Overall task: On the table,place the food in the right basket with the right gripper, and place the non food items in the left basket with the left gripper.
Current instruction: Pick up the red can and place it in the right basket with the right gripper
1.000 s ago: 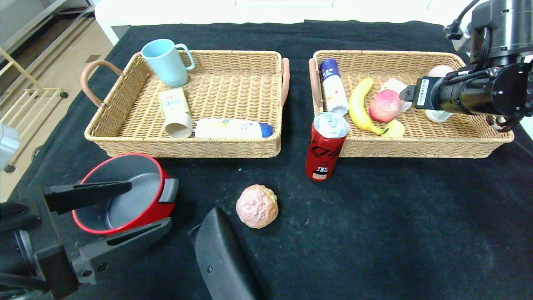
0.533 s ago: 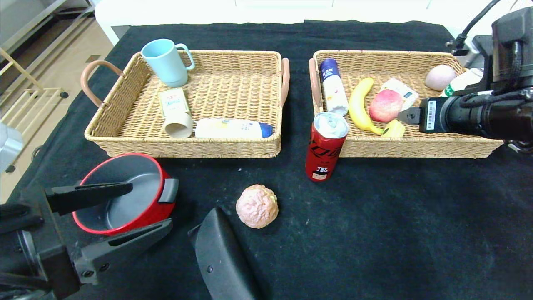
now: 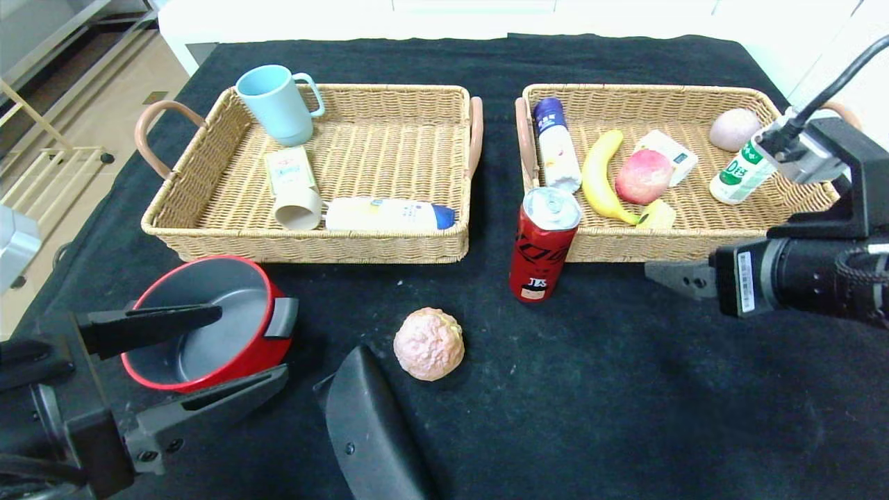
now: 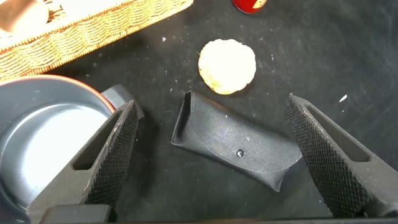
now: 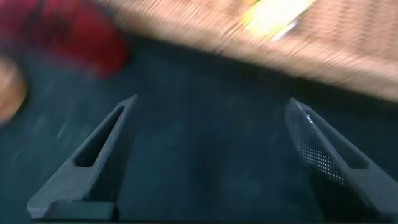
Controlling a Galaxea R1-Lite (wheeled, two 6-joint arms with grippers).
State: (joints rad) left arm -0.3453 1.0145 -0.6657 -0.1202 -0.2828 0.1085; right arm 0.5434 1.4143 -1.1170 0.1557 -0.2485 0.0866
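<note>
Pulling back from the right basket, the right gripper is hovering over bare cloth, jaws apart and empty. Beyond, the can is standing; the left gripper is gaping above the black case.

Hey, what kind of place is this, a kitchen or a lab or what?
Most likely a robot test or lab setup, not a kitchen: a table draped in black cloth, two matching wicker baskets holding sorted groceries and household items, and a bare tiled floor with a metal rack beside it.
</note>
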